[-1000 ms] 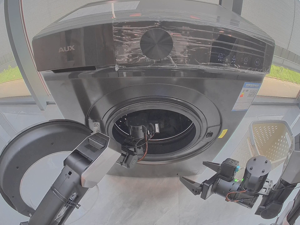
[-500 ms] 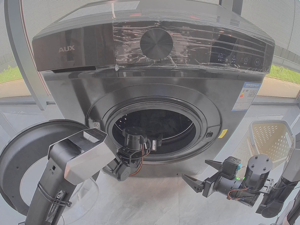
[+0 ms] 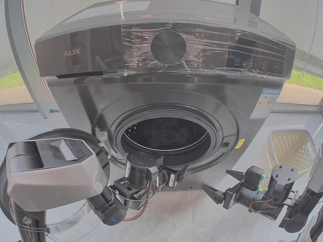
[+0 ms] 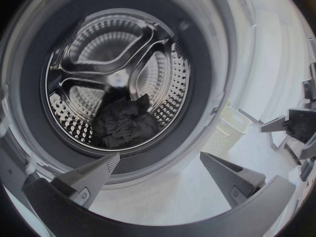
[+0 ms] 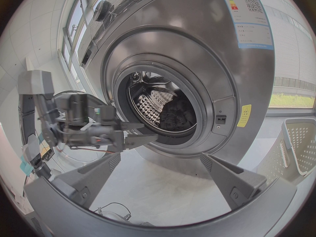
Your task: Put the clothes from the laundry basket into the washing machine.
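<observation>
Both left gripper and right gripper hang empty, fingers spread. Dark clothes lie inside the washing machine.

washing machine: we see a dark, glossy grey
drum: silver, dotted with rows of holes
clothes: we read them as black
laundry basket: cream, perforated all over

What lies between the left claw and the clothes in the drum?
Only the washer's dark door seal crosses the stretch from the open left claw to the clothes. Otherwise it is bare, as the left wrist view shows.
</observation>
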You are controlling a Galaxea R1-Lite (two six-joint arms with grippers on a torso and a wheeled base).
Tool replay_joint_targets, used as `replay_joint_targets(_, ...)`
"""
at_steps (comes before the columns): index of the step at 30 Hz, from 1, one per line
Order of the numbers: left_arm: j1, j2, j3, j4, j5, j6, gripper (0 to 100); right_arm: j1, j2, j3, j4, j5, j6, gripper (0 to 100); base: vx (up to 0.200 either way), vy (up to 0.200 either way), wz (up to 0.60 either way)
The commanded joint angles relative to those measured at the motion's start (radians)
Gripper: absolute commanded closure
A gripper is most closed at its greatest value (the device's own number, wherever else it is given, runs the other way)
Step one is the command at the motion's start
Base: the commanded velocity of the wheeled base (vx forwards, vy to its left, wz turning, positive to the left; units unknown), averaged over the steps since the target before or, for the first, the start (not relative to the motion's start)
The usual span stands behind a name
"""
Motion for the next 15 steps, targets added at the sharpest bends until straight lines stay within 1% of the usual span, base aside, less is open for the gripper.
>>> replay_joint_targets(1, -0.070, -0.169, 0.110, -0.031, 0.000, -0.006, 0, -0.003, -0.026, 0.016, 0.000, 0.000, 0.001, 0, 0.000, 0.000, 0.00)
replay_joint_targets(7, -0.110, -0.262, 0.167, -0.064, 0.002, -0.014, 0, -0.003, -0.088, 0.033, 0.005, 0.000, -0.002, 0, 0.000, 0.000, 0.00)
replay_joint_targets(12, -0.148, -0.351, 0.242, -0.086, 0.002, -0.058, 0, 0.003, -0.160, 0.071, 0.006, -0.001, -0.004, 0, 0.000, 0.000, 0.00)
replay_joint_targets(15, -0.170, -0.396, 0.273, -0.089, 0.002, -0.061, 0, 0.000, -0.184, 0.093, 0.006, -0.003, -0.002, 0, 0.000, 0.000, 0.00)
